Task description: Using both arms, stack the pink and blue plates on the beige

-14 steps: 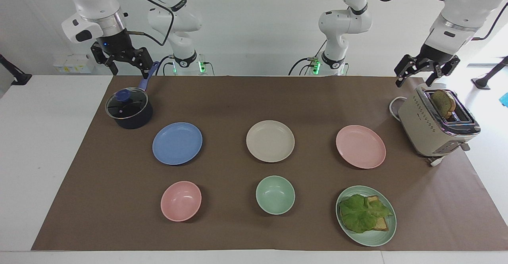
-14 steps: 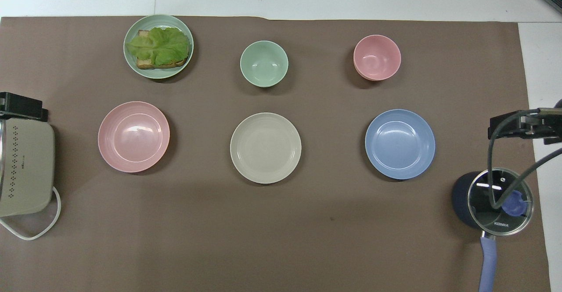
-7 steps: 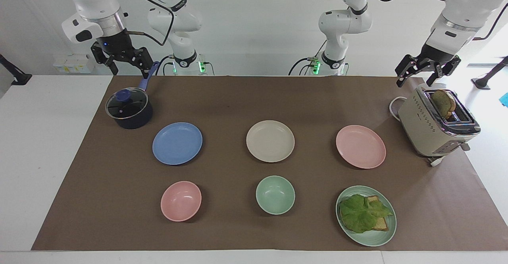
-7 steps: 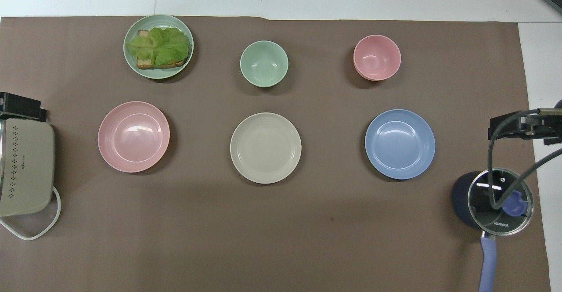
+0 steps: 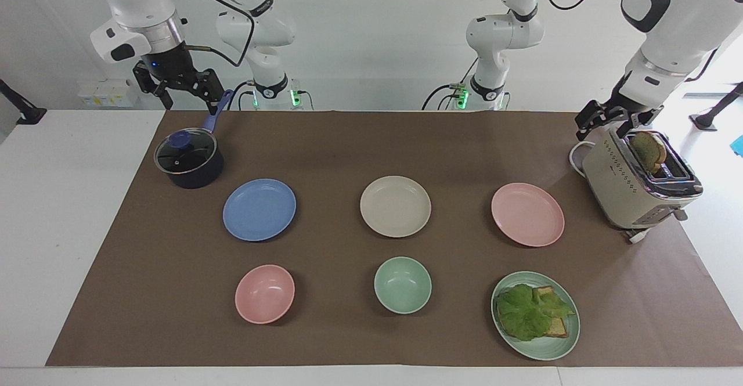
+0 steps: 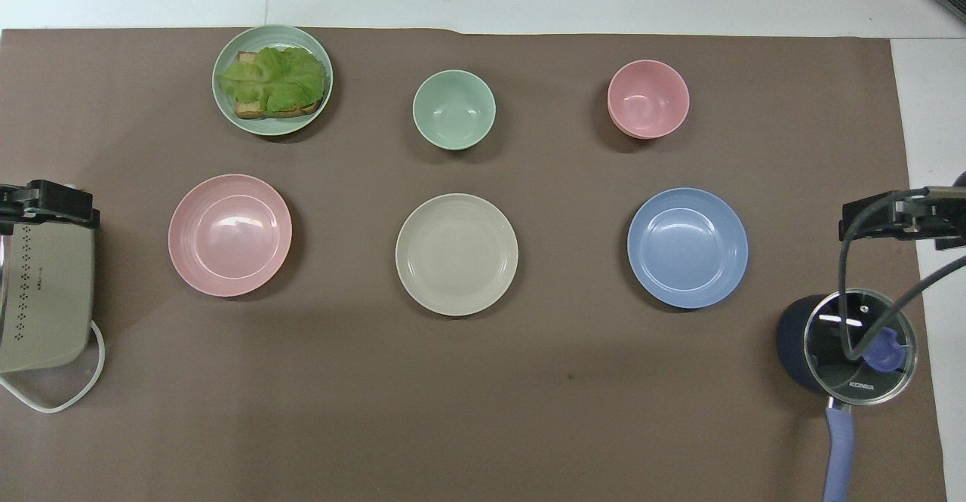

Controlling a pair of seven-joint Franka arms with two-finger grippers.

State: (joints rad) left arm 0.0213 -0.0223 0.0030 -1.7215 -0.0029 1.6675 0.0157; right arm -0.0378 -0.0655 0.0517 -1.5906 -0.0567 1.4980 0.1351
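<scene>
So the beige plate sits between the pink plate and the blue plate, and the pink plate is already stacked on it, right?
Not quite. The beige plate does sit between them, but the overhead view shows the pink plate lying apart on the mat toward the left arm's end, not stacked; the blue plate also lies apart.

Robotics lab, white arms (image 5: 499, 32) bolted along bare white wall, brown paper mat (image 5: 325, 148) over table

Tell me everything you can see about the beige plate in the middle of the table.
The beige plate is round, shallow and matte cream, with faint rings inside its rim. It looks like plastic. It lies flat and upright on the brown mat, empty, in the middle of a row, between the blue plate and the pink plate. The green bowl is farther from the robots. Nothing touches it but the mat.
</scene>
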